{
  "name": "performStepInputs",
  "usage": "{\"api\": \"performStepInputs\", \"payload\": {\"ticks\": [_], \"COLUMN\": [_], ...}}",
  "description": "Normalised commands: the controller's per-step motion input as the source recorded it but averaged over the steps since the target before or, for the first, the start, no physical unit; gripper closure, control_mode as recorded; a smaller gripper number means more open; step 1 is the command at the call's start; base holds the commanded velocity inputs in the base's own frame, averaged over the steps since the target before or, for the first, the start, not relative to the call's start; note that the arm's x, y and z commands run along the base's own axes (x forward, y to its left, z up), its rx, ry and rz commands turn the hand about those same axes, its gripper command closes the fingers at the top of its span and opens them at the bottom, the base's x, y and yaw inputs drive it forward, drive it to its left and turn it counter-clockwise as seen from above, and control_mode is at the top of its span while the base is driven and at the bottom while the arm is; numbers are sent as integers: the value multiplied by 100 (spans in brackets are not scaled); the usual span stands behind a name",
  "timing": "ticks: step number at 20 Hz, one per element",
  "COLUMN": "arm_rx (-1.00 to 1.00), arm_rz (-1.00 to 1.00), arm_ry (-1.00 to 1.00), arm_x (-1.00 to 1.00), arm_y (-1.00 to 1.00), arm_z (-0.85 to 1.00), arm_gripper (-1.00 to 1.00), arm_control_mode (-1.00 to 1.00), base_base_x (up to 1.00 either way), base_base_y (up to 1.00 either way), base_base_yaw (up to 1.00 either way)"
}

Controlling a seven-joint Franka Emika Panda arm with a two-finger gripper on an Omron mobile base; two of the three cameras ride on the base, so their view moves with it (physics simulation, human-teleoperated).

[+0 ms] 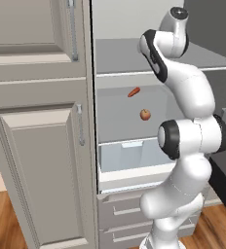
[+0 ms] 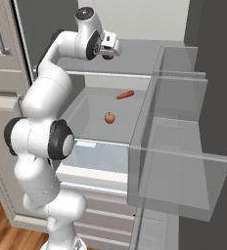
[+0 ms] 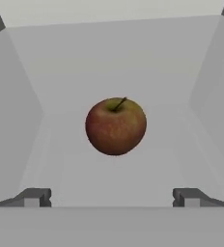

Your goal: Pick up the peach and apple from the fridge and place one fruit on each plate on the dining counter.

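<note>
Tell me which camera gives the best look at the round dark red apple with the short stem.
The hand view: the round dark red apple with its short stem sits centred and large on the pale grey fridge shelf, ahead of the open gripper. The right base view shows only a bit of it, by the gripper, above the orange-red carrot-like item.

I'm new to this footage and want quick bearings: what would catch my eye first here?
The apple sits alone, centred on a pale grey fridge shelf, straight ahead of the open end effector in the hand view. One shelf lower in the base views, a peach rests near the middle with a slim orange-red carrot-like item behind it. The white arm reaches up into the open fridge.
</note>
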Motion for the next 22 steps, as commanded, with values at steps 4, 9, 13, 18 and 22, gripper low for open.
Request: {"api": "performStepInputs", "payload": {"ticks": [4,9,13,18,22], "arm_rx": [0,0,0,0,0], "arm_rz": [0,0,0,0,0], "arm_ry": [1,1,3,3,8], "arm_x": [42,40,32,19,16], "arm_y": [0,-1,-10,-10,0], "arm_z": [-3,-7,-9,-5,-19], "arm_gripper": [-100,-100,-100,-100,-100], "arm_control_mode": [-100,-100,-100,-100,-100], "base_base_x": [0,0,0,0,0], "base_base_y": [0,0,0,0,0], "base_base_yaw": [0,0,0,0,0]}}
